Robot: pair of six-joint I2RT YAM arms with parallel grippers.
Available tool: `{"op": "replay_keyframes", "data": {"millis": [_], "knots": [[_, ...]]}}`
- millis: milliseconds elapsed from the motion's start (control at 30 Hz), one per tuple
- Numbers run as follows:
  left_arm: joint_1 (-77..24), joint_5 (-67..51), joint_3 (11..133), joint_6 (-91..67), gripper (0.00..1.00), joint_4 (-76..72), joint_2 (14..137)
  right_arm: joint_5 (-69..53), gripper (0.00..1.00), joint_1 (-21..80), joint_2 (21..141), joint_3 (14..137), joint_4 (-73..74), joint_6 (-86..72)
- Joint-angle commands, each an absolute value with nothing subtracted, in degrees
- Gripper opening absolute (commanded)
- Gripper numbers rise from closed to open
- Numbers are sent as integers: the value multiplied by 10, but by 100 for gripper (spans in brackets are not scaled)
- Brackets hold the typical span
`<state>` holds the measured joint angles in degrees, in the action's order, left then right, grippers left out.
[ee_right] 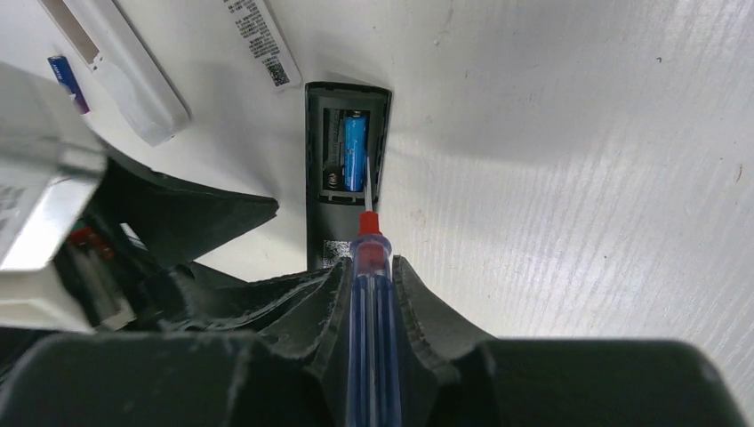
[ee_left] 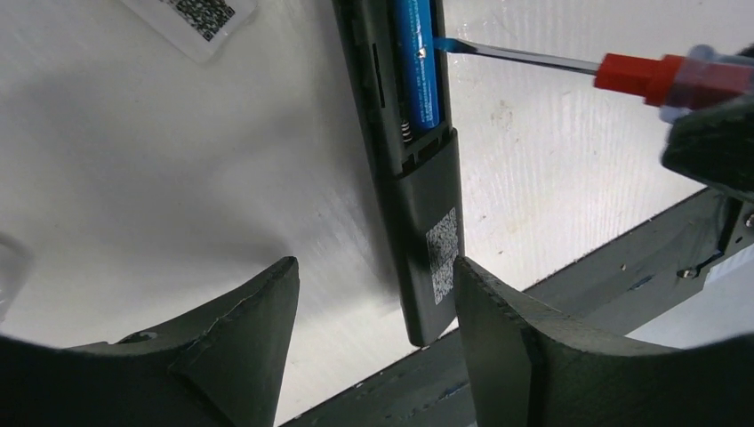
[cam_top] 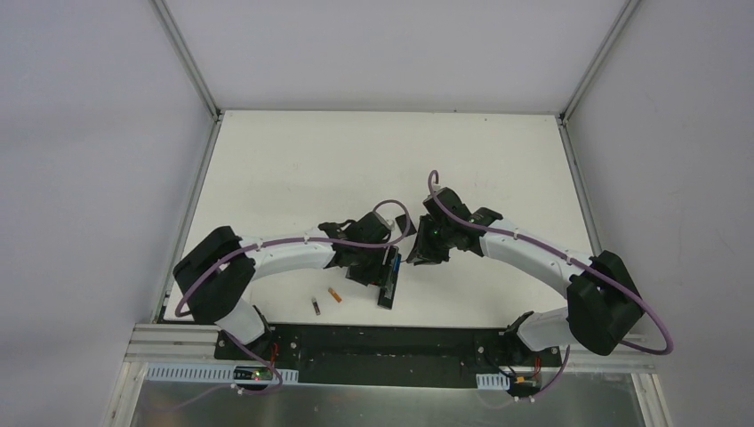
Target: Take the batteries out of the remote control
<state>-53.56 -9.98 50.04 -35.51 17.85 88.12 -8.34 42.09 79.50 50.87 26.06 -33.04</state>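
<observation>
Black remote (cam_top: 389,280): lies face down on the tabletop (cam_top: 356,160), between the two end effectors, its battery bay open.
Blue battery (ee_right: 356,147): seated in one slot of the black remote's bay; the contact spring of the slot beside it shows.
Orange battery (cam_top: 335,295): loose on the tabletop, left of the black remote in the top view and apart from it.
Dark battery (cam_top: 315,306): just beyond the orange battery, further from the black remote.
Screwdriver (ee_right: 367,356): blue handle, red collar. The thin blade reaches into the black remote's bay, its tip against the side of the blue battery.
Right end effector (ee_right: 371,267): jaws clamped on the screwdriver handle, off to the side of the black remote's bay.
Left end effector (ee_left: 373,302): jaws spread wide and gripping nothing. The black remote's labelled end lies between the fingers (ee_left: 498,338), close to one; contact cannot be told.
White remote (ee_right: 124,80): past the black remote's bay end, off to one side, in the right wrist view.
</observation>
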Motion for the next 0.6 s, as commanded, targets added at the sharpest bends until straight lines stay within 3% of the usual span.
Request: {"op": "replay_keyframes", "data": {"millis": [0,300,467,567], "knots": [[-546,-110,505,-383,62,157,913,-76,0,417,803,516,272,-335],[-550,-133,506,-393,44,131,939,-77,0,417,805,514,271,-334],[-550,-153,502,-399,30,113,949,-79,0,417,805,511,268,-334],[-549,-156,498,-398,16,112,952,-82,0,417,807,511,267,-334]]}}
